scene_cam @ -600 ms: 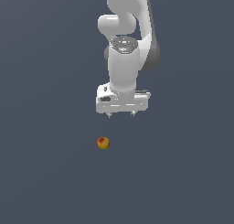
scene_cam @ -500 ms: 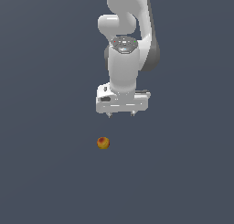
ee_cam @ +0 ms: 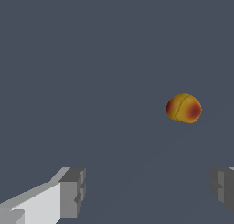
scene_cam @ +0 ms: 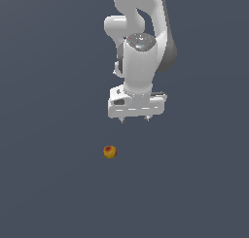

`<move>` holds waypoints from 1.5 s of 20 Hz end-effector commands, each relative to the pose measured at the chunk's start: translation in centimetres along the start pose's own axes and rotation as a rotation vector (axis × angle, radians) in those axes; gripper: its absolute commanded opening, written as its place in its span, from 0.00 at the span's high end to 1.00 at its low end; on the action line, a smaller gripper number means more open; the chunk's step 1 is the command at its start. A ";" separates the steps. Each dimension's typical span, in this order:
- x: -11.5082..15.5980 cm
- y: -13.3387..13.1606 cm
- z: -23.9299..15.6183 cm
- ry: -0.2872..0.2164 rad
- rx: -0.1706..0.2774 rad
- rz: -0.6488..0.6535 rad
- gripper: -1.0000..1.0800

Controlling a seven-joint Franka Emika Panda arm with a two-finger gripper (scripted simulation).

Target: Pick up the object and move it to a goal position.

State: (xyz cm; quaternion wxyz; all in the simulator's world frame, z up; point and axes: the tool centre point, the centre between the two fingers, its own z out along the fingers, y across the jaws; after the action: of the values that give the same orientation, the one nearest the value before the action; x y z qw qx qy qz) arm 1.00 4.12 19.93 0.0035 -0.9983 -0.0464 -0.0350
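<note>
The white arm is reaching down from the top of the exterior view, and its pincer (scene_cam: 135, 119) is pointing straight down over a plain dark grey-blue surface. Only the two short finger tips are showing under the wide white palm block, one near each end of the block. In the wrist view the two grey finger pads (ee_cam: 73, 192) are standing well apart with bare surface between them, so the pincer is spread wide and is holding nothing.

The ball (scene_cam: 110, 152) is lying by itself on the dark surface. In the exterior view it is sitting lower in the picture than the pincer and a little toward the exterior view's left of it, clearly apart from both tips. It is yellow-orange with a red blotch on one side, and it is far smaller than the palm block above it. In the wrist view the ball (ee_cam: 183, 108) is showing a thin dark seam across its skin and a red patch on one flank; it is lying beyond the finger pads, closer to one pad than to the other, not in line with the middle of the gap. Nothing is touching it.

How high the tips are hanging above the surface cannot be told from these views.
</note>
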 end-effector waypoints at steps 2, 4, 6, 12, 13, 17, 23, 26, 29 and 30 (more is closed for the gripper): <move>0.0 -0.1 -0.1 0.001 0.001 0.003 0.04; 0.0 0.0 0.0 0.000 0.000 -0.002 0.04; 0.1 0.1 0.1 -0.001 -0.001 -0.013 0.04; 0.5 0.5 0.5 -0.005 -0.003 -0.075 0.04; 0.5 0.6 0.6 -0.006 -0.004 -0.089 0.04; 1.0 1.1 1.2 -0.011 -0.006 -0.161 0.04; 1.8 2.1 2.3 -0.020 -0.009 -0.303 0.04; 2.2 2.7 2.9 -0.026 -0.009 -0.378 0.04; 2.6 3.2 3.5 -0.031 -0.009 -0.453 0.04; 2.7 3.4 3.7 -0.032 -0.009 -0.478 0.04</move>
State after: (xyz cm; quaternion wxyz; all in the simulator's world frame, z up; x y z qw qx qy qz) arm 4.03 1.27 16.71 -0.0093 -0.9647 -0.2624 -0.0205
